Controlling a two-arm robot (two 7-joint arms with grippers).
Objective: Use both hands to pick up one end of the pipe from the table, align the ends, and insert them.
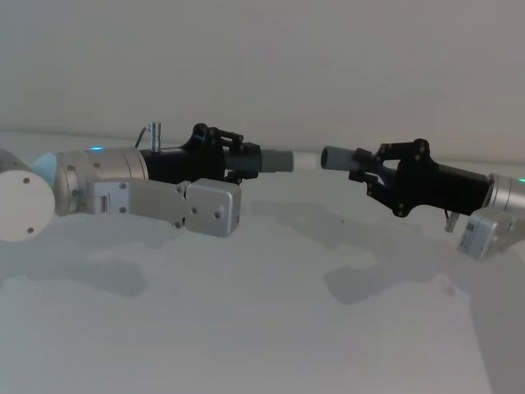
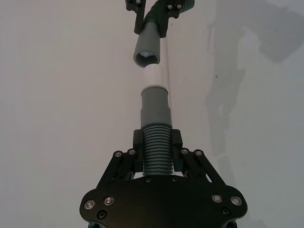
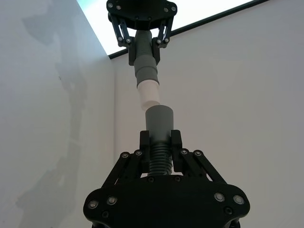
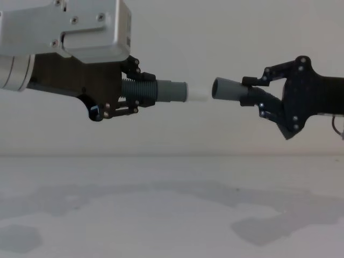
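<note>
A: Where was the straight piece point(image 1: 275, 160) rel. to the L gripper point(image 1: 242, 158)?
B: Pinched at its ribbed part point(image 4: 138, 90), sticking out twd the R gripper point(image 1: 369, 167), well above the table point(image 1: 246, 328).
A: Other piece point(image 1: 349, 158)?
B: Clamped in R gripper, mouth point(image 4: 217, 88) facing the pale tip point(image 1: 305, 161). The two were just apart, approx. in line.
A: Looks?
B: Both dark grey; tip whitish, narrower; mouth round, smooth.

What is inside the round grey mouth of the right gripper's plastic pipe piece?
Nothing yet: the grey mouth in the right gripper looks hollow; the pale whitish tip in the left gripper stops just short. Deeper inside is hidden in shadow.
</note>
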